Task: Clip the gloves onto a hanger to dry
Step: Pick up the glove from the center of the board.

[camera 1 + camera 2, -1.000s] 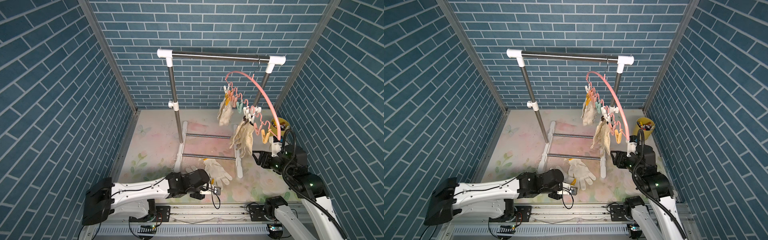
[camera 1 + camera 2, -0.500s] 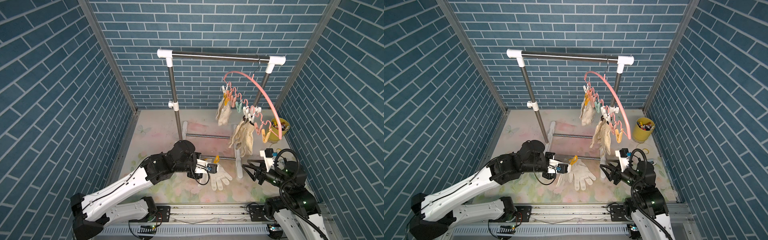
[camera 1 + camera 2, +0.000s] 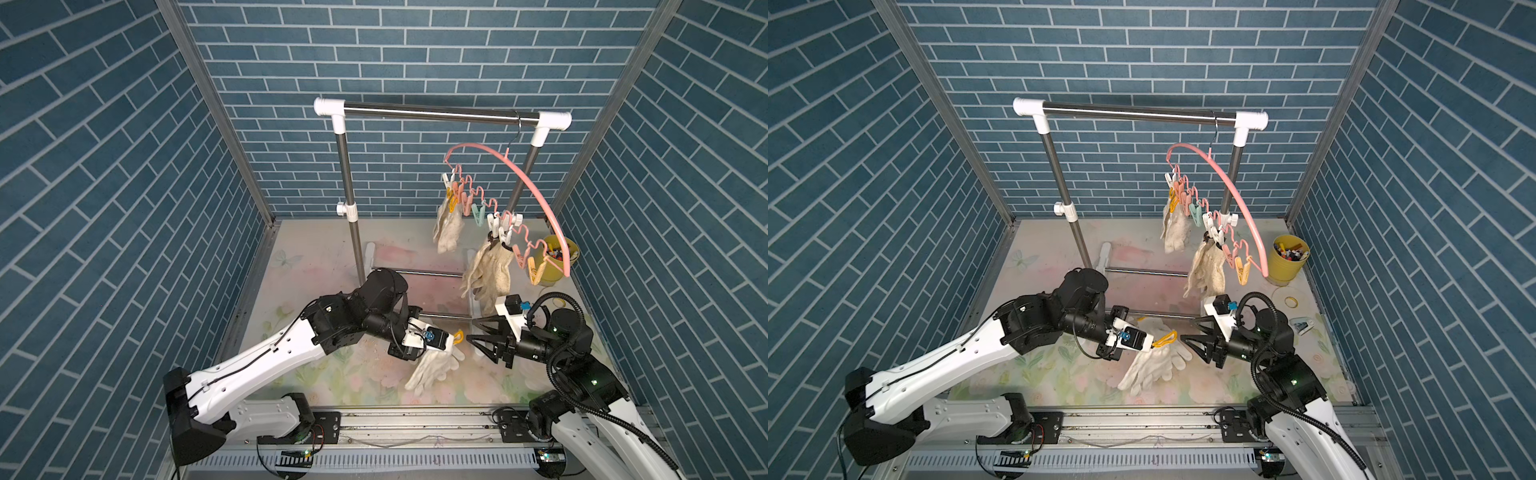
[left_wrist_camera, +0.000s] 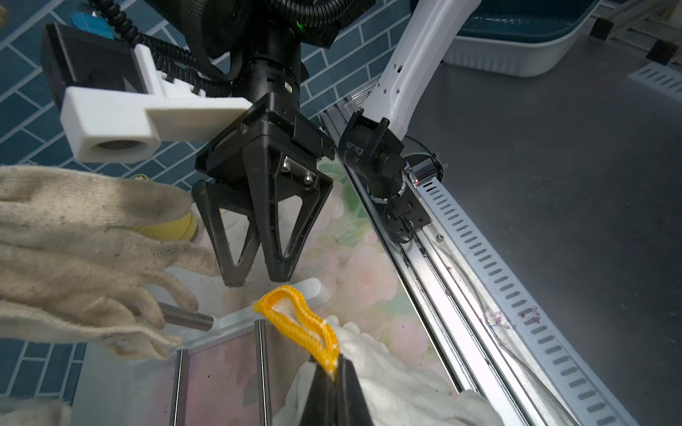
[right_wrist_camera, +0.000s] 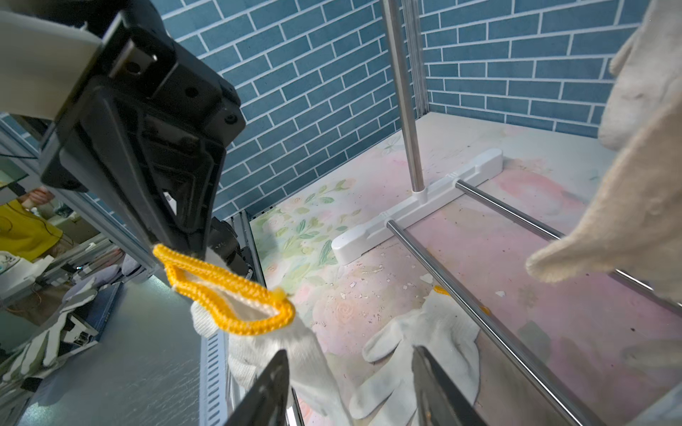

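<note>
Above mat point(image 3: 299, 266), gripped glove's point(image 3: 432, 368) cuff point(image 4: 295, 313) in tightly closed left gripper point(image 4: 333, 365).
Held right gripper point(image 3: 470, 330) wide, empty, just beside cuff; saw two gloves point(image 3: 490, 270) clipped on hanger point(image 3: 528, 178), markers point(image 3: 1289, 252) in yellow cup point(image 3: 1285, 268).

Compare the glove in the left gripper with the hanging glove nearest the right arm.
The gripped glove is clean white; the hanging glove is cream and soiled. The gripped glove is pinched at its yellow cuff by the left gripper; the hanging glove dangles from a hanger clip. Both are knitted and hang fingers down.
</note>
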Controlling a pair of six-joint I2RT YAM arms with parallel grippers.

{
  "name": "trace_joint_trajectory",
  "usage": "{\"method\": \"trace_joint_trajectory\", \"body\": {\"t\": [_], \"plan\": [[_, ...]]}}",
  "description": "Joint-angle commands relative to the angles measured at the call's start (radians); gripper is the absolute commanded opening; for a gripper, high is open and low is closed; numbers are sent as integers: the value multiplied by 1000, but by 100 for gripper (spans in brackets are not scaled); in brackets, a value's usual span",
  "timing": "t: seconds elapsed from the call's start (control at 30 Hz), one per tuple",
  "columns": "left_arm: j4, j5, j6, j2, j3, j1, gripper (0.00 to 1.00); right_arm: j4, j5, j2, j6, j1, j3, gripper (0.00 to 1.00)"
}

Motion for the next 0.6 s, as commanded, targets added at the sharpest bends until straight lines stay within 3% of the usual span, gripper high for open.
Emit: {"method": "trace_joint_trajectory", "body": {"t": [0.0,0.57], "plan": [[36,90,-5,17,38,5,0,55,17,-2,-99,22,23,54],[-3,107,-29,50,85,10,0,98,-18,58,-209,85,66,54]]}}
